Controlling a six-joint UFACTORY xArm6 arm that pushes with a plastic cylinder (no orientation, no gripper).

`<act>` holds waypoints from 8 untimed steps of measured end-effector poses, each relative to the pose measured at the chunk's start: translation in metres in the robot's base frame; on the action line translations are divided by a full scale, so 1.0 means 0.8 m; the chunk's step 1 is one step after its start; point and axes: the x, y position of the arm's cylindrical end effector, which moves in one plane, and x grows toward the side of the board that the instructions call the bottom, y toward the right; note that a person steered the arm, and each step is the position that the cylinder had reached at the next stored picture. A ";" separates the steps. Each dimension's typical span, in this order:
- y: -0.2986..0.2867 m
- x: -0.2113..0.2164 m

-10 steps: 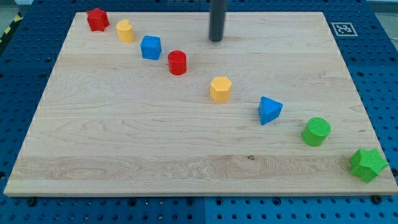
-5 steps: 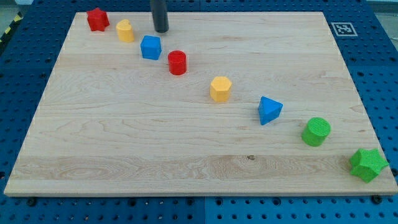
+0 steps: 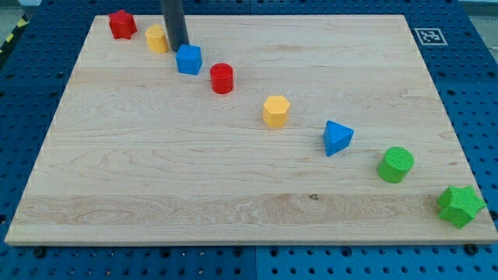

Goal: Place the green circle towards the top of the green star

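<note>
The green circle (image 3: 396, 164) sits near the view's lower right on the wooden board (image 3: 156, 179). The green star (image 3: 460, 205) lies below and to the right of it, at the board's bottom right corner, a short gap apart. My tip (image 3: 178, 45) is far away at the view's top left, between the yellow block (image 3: 156, 37) and the blue cube (image 3: 189, 59), close to both.
A diagonal row of blocks runs from top left to bottom right: a red star (image 3: 121, 24), the yellow block, the blue cube, a red cylinder (image 3: 222, 78), a yellow hexagon (image 3: 275, 111), a blue triangle (image 3: 337, 137). A printed marker (image 3: 429, 36) sits at the top right corner.
My tip has moved left along the top of the board, from above the middle to beside the blue cube. No block has moved.
</note>
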 end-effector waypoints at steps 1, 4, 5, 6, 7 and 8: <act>-0.007 0.022; -0.001 0.193; 0.056 0.244; 0.139 0.272; 0.231 0.290; 0.286 0.311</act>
